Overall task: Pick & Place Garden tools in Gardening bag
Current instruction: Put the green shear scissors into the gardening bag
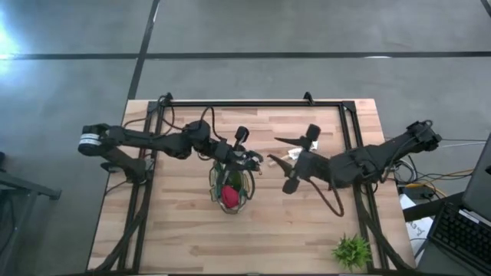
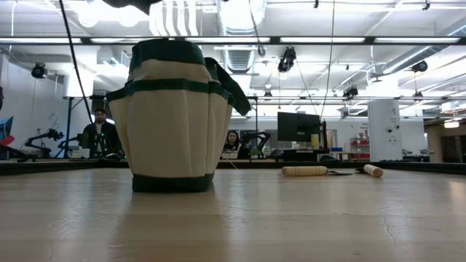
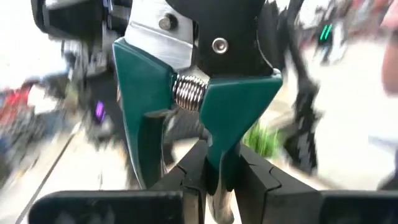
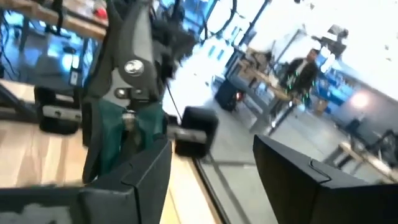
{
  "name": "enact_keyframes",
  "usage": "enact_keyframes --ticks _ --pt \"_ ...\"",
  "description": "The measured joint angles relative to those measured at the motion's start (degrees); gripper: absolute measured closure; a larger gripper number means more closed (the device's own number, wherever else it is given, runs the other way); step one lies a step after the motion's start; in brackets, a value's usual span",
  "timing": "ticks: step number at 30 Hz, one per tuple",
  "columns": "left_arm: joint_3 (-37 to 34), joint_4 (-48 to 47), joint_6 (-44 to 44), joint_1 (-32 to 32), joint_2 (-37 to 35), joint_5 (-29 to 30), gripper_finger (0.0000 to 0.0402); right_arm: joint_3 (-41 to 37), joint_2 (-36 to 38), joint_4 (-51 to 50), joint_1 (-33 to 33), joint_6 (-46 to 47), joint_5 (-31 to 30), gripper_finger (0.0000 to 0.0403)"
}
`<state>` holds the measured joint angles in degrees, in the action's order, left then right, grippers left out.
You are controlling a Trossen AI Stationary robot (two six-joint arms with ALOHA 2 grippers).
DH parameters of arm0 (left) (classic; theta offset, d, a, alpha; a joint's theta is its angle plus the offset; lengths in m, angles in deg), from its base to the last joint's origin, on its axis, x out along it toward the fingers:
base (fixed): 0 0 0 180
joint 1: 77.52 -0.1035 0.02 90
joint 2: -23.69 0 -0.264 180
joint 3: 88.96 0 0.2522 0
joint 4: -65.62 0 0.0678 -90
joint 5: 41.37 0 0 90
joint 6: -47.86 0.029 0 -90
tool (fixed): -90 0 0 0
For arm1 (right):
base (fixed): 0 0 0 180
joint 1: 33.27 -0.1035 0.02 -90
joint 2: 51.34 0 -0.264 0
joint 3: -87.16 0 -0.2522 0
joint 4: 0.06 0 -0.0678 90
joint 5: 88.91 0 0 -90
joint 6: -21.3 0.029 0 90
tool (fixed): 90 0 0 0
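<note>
The olive-tan gardening bag with a dark green rim stands upright at the table's middle, and it also shows in the low view. A red-and-black piece shows inside it. My left gripper is just above the bag's far rim, shut on the dark shears with green handles. My right gripper is open and empty to the right of the bag. A wooden-handled pale trowel and a thin dark tool lie on the table beyond it. My left gripper pinches one green handle of the shears near its free end between its two fingers. The shears stand out ahead of the fingers, spring and blades away from them, lifted clear of the table.
A small green leafy plant stands at the near right corner. Black frame rails run along the table's left, far and right sides. Wooden handles lie on the table right of the bag. People sit beyond the far edge.
</note>
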<state>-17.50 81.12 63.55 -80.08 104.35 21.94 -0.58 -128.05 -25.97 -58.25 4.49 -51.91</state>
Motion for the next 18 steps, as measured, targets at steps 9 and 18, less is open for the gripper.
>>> enact_keyframes --ticks 9,18 --pt "8.2 -42.96 15.2 3.07 -6.53 19.09 0.0349 -0.38 1.96 -27.43 1.93 29.39 -2.71 0.018" --pt "13.71 -67.51 24.66 11.43 -6.71 44.31 0.0349 -4.83 1.71 -29.21 2.37 37.91 0.57 0.0185"
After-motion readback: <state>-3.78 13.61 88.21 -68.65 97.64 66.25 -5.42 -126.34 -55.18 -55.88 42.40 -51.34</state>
